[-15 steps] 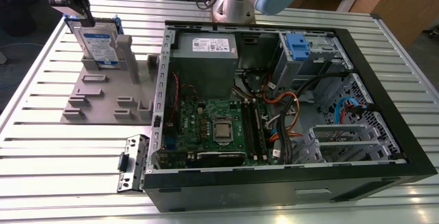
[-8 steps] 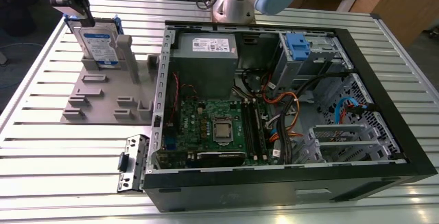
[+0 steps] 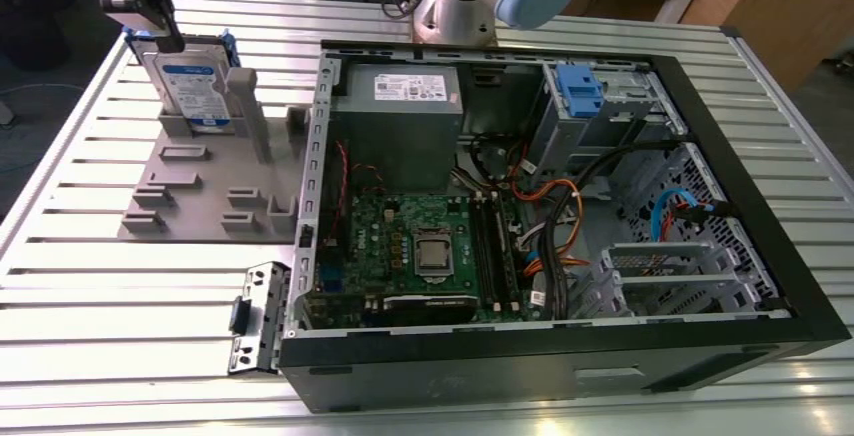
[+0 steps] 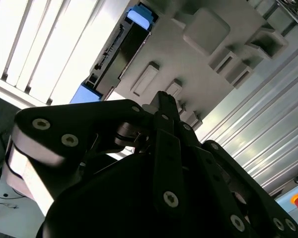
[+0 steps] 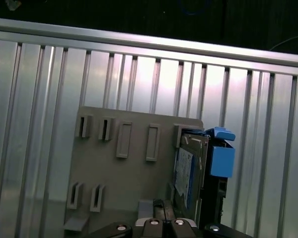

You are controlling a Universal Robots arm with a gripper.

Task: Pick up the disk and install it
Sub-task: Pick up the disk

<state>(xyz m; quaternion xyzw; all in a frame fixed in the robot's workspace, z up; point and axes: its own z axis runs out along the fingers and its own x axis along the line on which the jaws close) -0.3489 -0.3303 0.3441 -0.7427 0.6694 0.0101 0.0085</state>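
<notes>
Black gripper (image 4: 164, 99), fingers clenched on nothing, hangs near the top of the flat silver, blue-framed disk (image 3: 191, 91). The disk stands upright in a grey slotted holder (image 3: 200, 191) at the slatted aluminium table's (image 3: 94, 296) corner.

Disk (image 3: 191, 84): silver, white-blue label, blue frame, standing upright on edge in grey holder (image 3: 200, 188).

Slatted table (image 3: 134, 286): holder plate (image 3: 200, 188), computer case (image 3: 467, 384)
</notes>
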